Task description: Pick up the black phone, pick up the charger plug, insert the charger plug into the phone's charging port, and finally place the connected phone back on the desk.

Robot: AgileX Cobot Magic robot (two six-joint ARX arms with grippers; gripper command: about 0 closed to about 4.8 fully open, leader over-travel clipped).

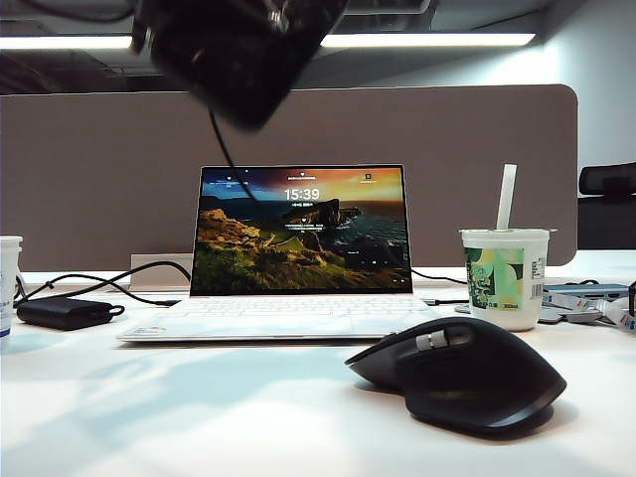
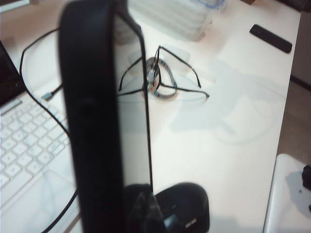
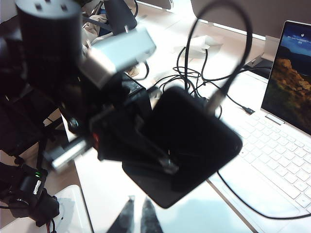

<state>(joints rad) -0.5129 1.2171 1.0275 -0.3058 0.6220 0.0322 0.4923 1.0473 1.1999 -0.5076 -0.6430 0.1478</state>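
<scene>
Two grippers aloft: left gripper clamps the phone at its lower end, above the desk. Right gripper, jaws nearly together, holds nothing. Plug sits against the phone's edge, cable looping overhead.

Laptop, cup, mouse block desk centre and right; bare front-left passable.

Open laptop at centre w/ landscape lock screen lit; black mouse in front, nearer the camera; paper cup w/ straw to the right; black power brick w/ cable on the left; grey-brown divider behind.
</scene>
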